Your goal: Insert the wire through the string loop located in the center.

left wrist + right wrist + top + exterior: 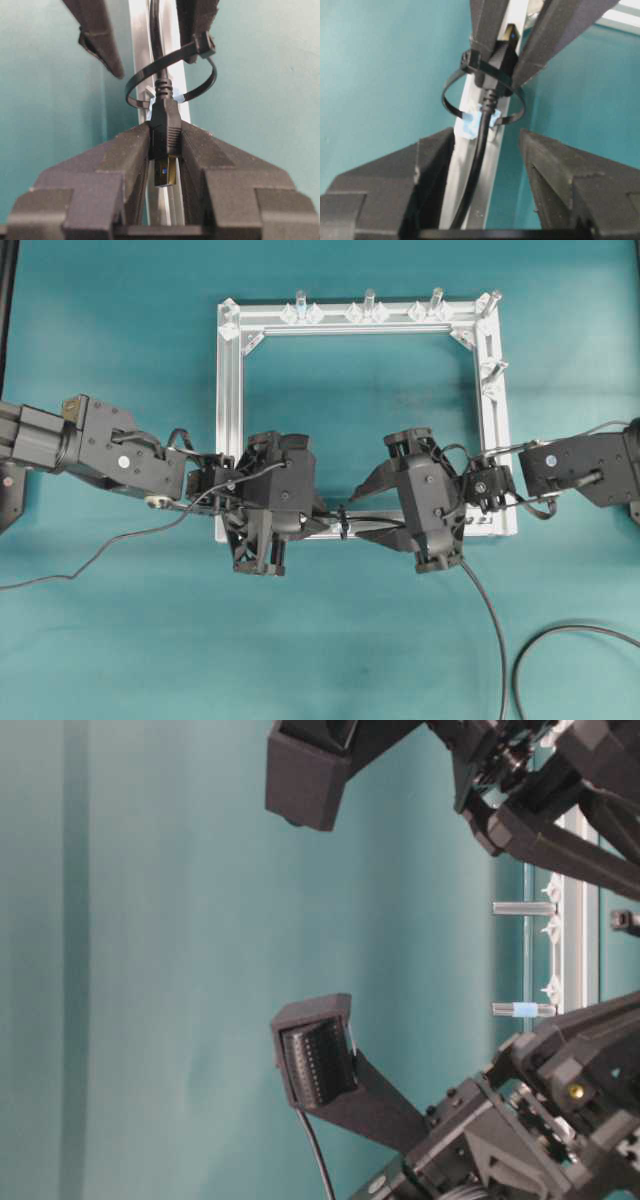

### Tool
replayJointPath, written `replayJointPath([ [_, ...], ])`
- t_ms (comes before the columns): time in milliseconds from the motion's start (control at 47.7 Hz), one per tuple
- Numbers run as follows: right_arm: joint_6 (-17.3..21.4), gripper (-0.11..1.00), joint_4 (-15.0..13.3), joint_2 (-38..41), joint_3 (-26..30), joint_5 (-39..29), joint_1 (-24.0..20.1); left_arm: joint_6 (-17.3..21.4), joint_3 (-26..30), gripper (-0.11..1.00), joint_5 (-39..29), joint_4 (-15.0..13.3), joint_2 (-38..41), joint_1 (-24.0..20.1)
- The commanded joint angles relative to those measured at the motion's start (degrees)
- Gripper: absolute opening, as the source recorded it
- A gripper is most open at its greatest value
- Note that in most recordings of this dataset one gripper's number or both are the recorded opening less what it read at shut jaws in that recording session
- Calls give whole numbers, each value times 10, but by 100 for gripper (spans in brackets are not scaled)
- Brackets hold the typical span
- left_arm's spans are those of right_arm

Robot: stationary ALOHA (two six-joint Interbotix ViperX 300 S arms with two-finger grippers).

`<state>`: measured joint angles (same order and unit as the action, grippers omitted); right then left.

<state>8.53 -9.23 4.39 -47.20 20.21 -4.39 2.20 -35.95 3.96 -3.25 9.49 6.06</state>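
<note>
- Left wrist view: the left gripper [164,150] has its jaws pressed onto the moulded plug of the wire [164,127], gold tip pointing back toward the camera.
- The wire runs from that plug through the string loop [200,87], which stands up on the bottom bar of the frame [142,30] beside a pale-blue fitting [172,95].
- Right wrist view: the right gripper [485,150] stands with its jaws spread wide; the wire lies between its fingers, and I can see no grip on it.
- Step in hand, as I judge it: the plug is through the loop and the hand-over looks done, the left side holding and the right side released.
- Next move would call for the left arm to draw more wire through along the bar without snagging the loop, while the right arm backs clear of the slack.
- Count, overhead view: 2 grippers, 1 wire, 1 string loop [342,521], 1 square frame [230,430], and 3 small upright posts [369,300] on its far bar.
</note>
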Motion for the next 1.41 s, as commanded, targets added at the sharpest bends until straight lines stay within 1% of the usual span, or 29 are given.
replayJointPath([
  [0, -2, 57, -2, -20, 6, 2, 2, 3, 11, 18, 3, 2, -21, -1],
  [336, -2, 57, -1, -41, -6, -18, 2, 3, 1, 18, -5, 2, -35, -1],
  [650, -2, 57, -1, -58, -23, -27, 2, 2, -49, 17, -29, 2, -91, -1],
  [818, -2, 57, -1, -63, -30, -27, 2, 1, -76, 13, -42, 1, -116, -1],
  [986, 0, 57, -1, -66, -33, -27, 2, -1, -99, 13, -51, -1, -140, -1],
  [1385, 1, 57, -1, -66, -37, -27, 2, -2, -140, 13, -66, -2, -186, -1],
])
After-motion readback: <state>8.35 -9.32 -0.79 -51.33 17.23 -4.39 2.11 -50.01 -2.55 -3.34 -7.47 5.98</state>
